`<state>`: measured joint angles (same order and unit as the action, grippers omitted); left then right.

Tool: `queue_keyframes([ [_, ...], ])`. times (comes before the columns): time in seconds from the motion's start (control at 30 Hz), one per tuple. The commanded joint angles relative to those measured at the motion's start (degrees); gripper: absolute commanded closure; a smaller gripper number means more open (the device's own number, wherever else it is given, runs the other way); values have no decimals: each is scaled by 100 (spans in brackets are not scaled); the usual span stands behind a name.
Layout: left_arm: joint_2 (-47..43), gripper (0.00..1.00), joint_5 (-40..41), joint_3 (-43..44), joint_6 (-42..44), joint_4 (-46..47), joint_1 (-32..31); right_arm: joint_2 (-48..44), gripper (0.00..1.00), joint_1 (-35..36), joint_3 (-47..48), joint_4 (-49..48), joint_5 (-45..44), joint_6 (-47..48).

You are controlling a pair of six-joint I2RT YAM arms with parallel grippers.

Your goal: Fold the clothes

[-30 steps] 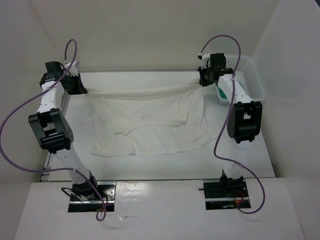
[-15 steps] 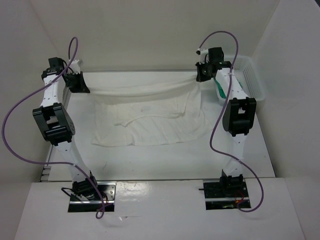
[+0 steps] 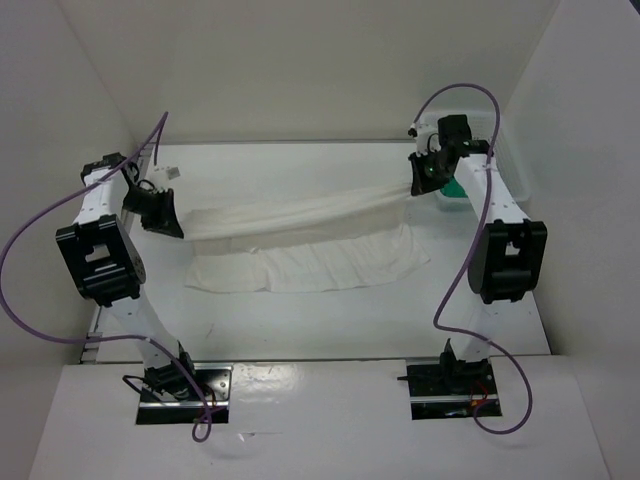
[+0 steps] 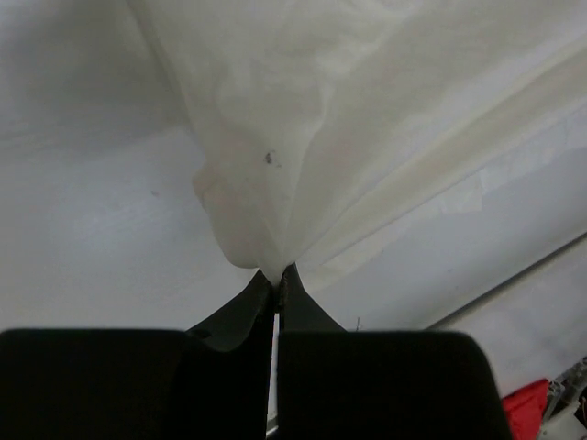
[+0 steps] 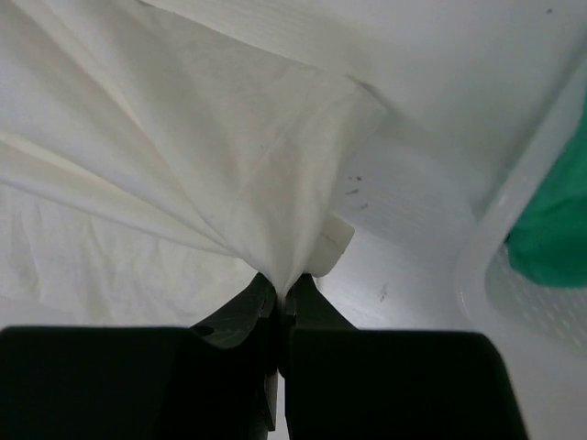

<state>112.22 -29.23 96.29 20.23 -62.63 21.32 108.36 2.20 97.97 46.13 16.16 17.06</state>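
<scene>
White-walled enclosure with a white table (image 3: 350, 320), the arm bases bolted at its near edge. Item one: the clothes (image 3: 300, 212), a single large plain white garment of thin wrinkled fabric. Its upper edge is raised and drawn into a sagging band between the two grippers, while the lower part lies flat on the table's middle as a wide strip beneath that band. Item two: left gripper (image 3: 163, 214), at the left end of the band, jaws pressed together on a gathered corner of the fabric; the left wrist view shows the cloth fanning out from the pinched fingertips. Item three: right gripper (image 3: 421, 181), at the right end, likewise clamped on a bunched corner, folds radiating from the closed tips. Item four: white mesh basket (image 5: 484, 249), at the table's far right just beside the right gripper, holding a green cloth (image 5: 550, 225).
</scene>
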Motion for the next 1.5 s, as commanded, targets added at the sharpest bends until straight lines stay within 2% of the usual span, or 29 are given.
queue_keyframes([
  [0.0, -578, 100, 5, -478, 719, -539, 179, -587, 100, -254, -322, 317, -86, 403],
  [0.2, -965, 100, 84, -989, 1395, -1075, 460, -1158, 100, -377, -946, 476, -376, 816],
  [0.4, -1150, 100, 216, -1683, 1721, -1076, 513, -1633, 100, -378, -1623, 844, -430, 1299],
  [0.63, -1273, 100, 392, -2150, 1844, -1076, 513, -2011, 98, -378, -2519, 986, -675, 1739],
  [0.9, -1273, 100, 603, -2597, 1844, -962, 513, -2011, 98, -378, -3161, 924, -729, 1853],
  [1.03, -1273, 100, 655, -2703, 1897, -962, 513, -1959, 94, -378, -3302, 924, -860, 1959],
  [1.13, -1273, 100, 778, -2817, 1897, -909, 513, -1810, 86, -378, -3425, 977, -921, 2012],
  [1.2, -1273, 96, 831, -2818, 1897, -909, 513, -1740, 83, -378, -3425, 977, -922, 2012],
  [1.23, -1273, 89, 901, -2870, 1897, -909, 513, -1687, 79, -378, -3495, 977, -922, 2012],
  [1.3, -1273, 82, 954, -2922, 1950, -909, 513, -1686, 75, -326, -3548, 977, -922, 2012],
  [1.33, -1334, 76, 1024, -2923, 1950, -909, 513, -1634, 68, -325, -3618, 977, -974, 2073],
  [1.4, -1396, 68, 1086, -2923, 1950, -909, 513, -1633, 65, -256, -3689, 977, -1027, 2073],
  [1.47, -1457, 61, 1166, -2923, 1950, -909, 513, -1633, 56, -185, -3829, 977, -1080, 2073],
])
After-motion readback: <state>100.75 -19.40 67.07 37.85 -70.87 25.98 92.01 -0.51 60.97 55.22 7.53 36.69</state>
